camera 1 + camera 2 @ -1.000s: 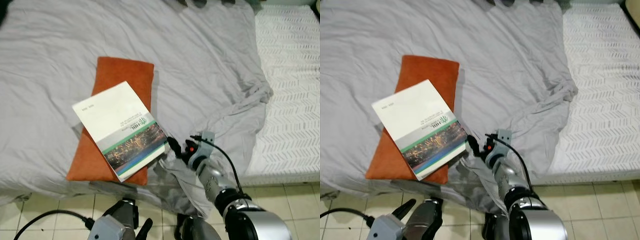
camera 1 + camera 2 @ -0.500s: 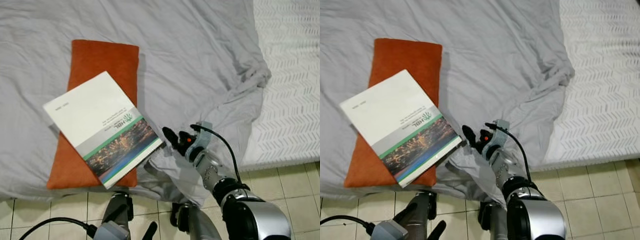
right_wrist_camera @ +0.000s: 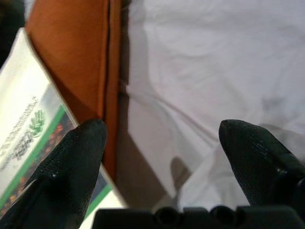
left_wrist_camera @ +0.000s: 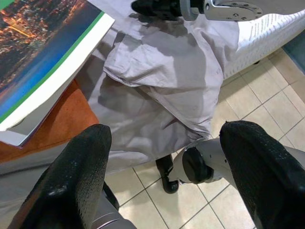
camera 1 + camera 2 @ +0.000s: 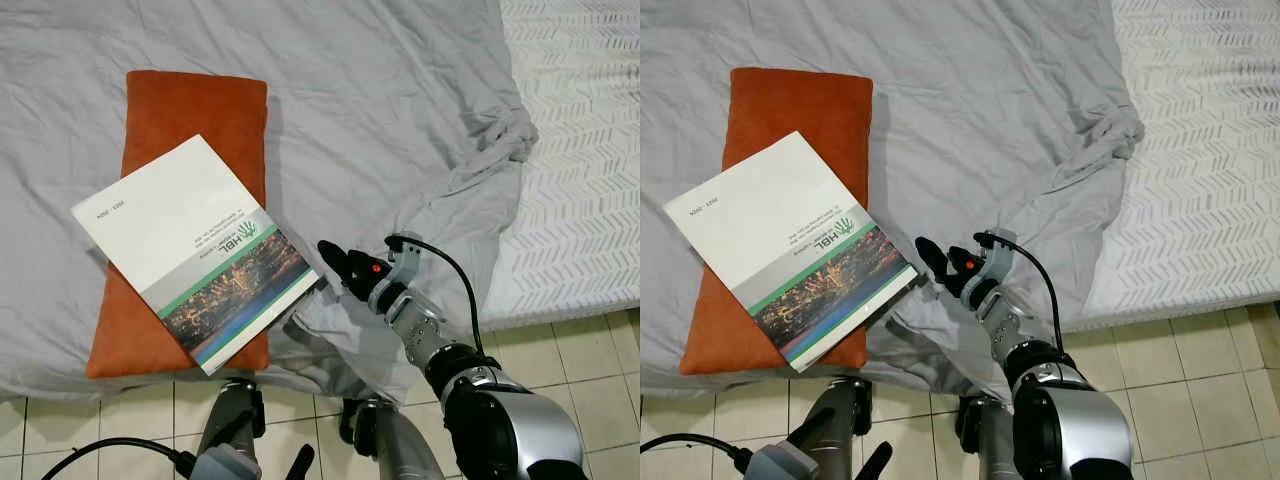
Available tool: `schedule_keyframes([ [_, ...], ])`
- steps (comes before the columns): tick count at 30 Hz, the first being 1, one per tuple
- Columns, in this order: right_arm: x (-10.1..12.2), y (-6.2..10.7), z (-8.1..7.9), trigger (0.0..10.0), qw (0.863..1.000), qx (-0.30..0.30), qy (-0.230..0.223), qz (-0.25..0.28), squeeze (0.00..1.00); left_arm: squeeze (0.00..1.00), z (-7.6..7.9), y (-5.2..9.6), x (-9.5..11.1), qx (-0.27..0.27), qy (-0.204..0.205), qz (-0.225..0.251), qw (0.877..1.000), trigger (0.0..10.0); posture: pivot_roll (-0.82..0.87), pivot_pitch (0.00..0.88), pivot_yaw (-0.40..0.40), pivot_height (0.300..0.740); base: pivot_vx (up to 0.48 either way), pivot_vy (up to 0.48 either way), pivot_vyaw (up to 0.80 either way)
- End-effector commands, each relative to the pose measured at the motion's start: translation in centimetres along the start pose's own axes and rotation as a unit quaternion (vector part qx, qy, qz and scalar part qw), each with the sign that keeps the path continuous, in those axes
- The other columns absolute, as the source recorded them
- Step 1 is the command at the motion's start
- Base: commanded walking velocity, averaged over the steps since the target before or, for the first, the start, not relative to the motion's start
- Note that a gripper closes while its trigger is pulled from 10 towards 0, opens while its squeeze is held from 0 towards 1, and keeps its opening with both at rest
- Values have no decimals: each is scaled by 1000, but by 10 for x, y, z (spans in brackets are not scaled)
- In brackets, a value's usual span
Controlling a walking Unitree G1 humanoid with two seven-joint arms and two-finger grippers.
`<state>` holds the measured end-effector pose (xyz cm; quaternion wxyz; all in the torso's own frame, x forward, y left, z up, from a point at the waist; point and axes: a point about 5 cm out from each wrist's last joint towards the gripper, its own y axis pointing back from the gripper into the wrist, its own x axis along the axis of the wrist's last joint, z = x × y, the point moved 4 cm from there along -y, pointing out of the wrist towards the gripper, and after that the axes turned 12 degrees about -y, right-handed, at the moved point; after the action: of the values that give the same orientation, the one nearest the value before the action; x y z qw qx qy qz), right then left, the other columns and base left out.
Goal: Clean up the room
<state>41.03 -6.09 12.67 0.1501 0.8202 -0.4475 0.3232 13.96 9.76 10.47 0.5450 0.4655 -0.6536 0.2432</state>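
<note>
A white book with a city photo on its cover lies askew on an orange pillow, on the grey bedsheet. My right gripper hovers over the rumpled sheet just right of the book's near corner, open with nothing between its fingers. In the right wrist view the book and the pillow's edge lie just ahead of its left finger. My left gripper hangs open low by the bed's edge, above the floor tiles.
The sheet is bunched up toward the bed's right side, baring a white patterned mattress. Beige floor tiles run along the bed's near edge. The sheet's loose corner drapes over that edge.
The camera has shifted, so the bed sits further left and higher in view. My right gripper has turned a little in place over the sheet, beside the book's corner.
</note>
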Motion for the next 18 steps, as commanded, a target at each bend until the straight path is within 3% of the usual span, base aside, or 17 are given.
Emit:
schedule_keyframes([
  [1,-16,3,1,10000,999,12,-23,-28,0,0,11,6,-4,-14,8,-18,1000,10000,315,747,-102,740,0,0,0],
  [12,-65,-5,-38,10000,984,116,-38,-127,0,0,15,2,-16,-22,-3,-31,999,10000,291,734,-119,740,0,0,0],
  [18,-68,-5,-41,10000,982,126,-30,-137,0,0,13,1,-18,-14,-5,-34,999,10000,289,731,-124,740,0,0,0],
])
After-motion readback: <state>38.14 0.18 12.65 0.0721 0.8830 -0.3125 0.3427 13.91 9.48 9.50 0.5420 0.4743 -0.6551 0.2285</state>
